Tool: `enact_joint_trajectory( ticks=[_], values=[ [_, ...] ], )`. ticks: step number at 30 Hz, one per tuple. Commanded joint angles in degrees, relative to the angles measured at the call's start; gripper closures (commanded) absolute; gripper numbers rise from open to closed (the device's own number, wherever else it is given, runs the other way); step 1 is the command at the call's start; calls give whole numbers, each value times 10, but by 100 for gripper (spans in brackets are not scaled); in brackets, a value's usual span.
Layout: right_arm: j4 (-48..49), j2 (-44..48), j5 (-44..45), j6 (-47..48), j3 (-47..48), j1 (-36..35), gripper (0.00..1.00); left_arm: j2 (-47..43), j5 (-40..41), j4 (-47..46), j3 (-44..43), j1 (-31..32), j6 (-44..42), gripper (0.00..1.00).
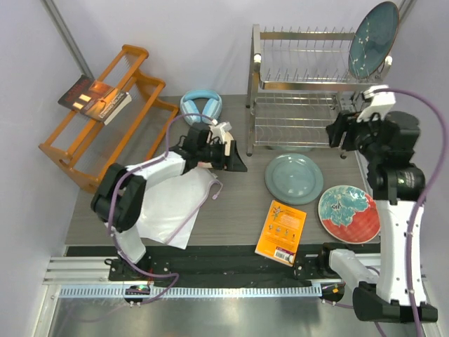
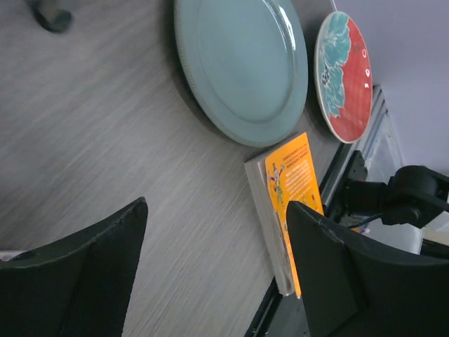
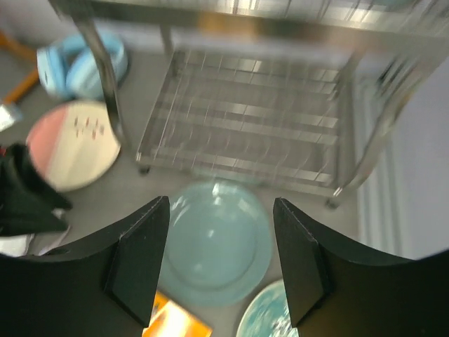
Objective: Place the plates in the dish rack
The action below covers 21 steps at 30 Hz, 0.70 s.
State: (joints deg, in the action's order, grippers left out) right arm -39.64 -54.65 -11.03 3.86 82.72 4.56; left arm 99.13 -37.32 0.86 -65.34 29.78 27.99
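A dark teal flecked plate stands in the right end of the silver dish rack's upper tier. A pale grey-green plate lies flat in front of the rack, and a teal-and-red plate lies to its right. The pink-and-cream plate shows in the right wrist view next to the left arm; the top view hides most of it. My right gripper is open and empty, high above the pale plate. My left gripper is open and empty over bare table, left of the pale plate.
An orange book lies near the front edge, between the arms. Light blue headphones lie left of the rack. An orange wooden rack holding a book stands at the far left. A white cloth lies under the left arm.
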Motion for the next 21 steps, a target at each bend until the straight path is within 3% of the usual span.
enact_joint_trajectory(
  ticks=[1, 8, 17, 21],
  values=[
    [-53, -30, -82, -48, -84, 0, 35, 60, -28, -149, -6, 16, 118, 26],
    [-50, -58, -111, -92, -175, 0, 37, 199, -23, -313, -18, 34, 279, 33],
    [-44, -52, -88, -107, -239, 0, 37, 329, -8, -348, -118, 87, 354, 41],
    [-39, -40, -83, -117, -252, 0, 37, 342, -5, -355, -109, 92, 376, 48]
  ],
)
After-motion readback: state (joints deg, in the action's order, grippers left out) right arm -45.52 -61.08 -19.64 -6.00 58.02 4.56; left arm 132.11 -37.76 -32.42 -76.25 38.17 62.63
